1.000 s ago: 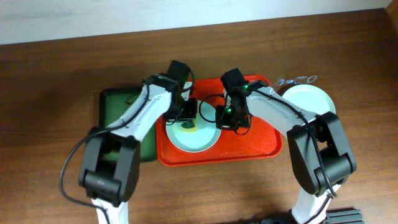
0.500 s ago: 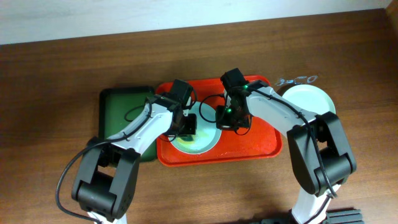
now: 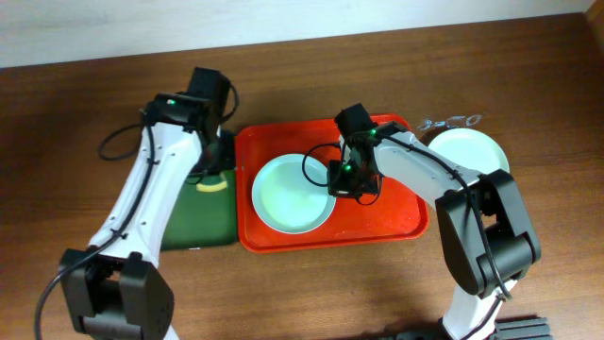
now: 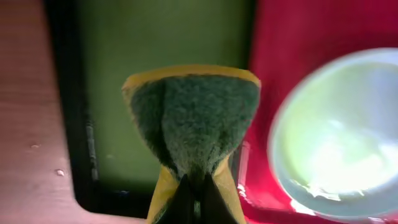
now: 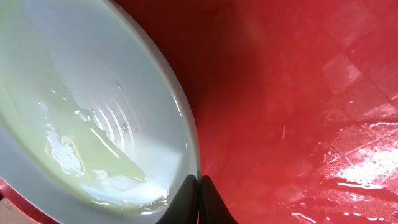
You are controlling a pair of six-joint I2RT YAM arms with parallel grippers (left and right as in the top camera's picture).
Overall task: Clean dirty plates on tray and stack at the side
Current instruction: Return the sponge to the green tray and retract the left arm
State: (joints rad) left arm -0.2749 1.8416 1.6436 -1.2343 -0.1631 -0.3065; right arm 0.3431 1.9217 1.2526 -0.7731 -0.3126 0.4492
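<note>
A pale mint plate (image 3: 291,194) lies in the red tray (image 3: 330,238), wet with a yellowish film (image 5: 93,149). My right gripper (image 3: 347,185) is shut on the plate's right rim. My left gripper (image 3: 209,172) is shut on a green-and-yellow sponge (image 4: 193,118), which it holds over the dark green tray (image 4: 155,37), left of the plate (image 4: 336,130). A white plate (image 3: 469,151) sits on the table to the right of the red tray.
The dark green tray (image 3: 184,222) lies against the red tray's left side. Small metal objects (image 3: 449,121) lie on the wooden table behind the white plate. A wall runs along the table's far edge.
My left arm has lifted the sponge off the plate and swung it left, over the green tray. The plate's whole face now shows. The right arm has not moved.
</note>
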